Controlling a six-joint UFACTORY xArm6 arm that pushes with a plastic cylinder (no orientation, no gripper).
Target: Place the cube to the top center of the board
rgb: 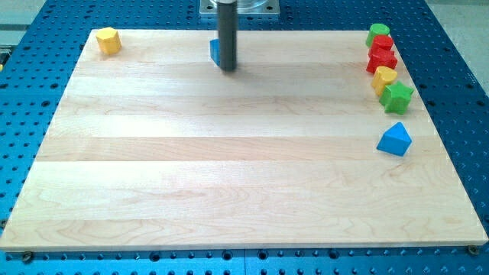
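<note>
A blue cube (215, 51) sits near the top centre of the wooden board (229, 168), mostly hidden behind my rod. My tip (228, 68) rests on the board just to the right of and slightly below the cube, touching or nearly touching it. Only the cube's left part shows.
A yellow block (108, 40) lies at the top left corner. Along the right edge stand a green block (377, 33), two red blocks (382, 44) (381, 59), a yellow block (383, 77) and a green star-like block (397, 96). A blue triangular block (395, 140) lies lower right.
</note>
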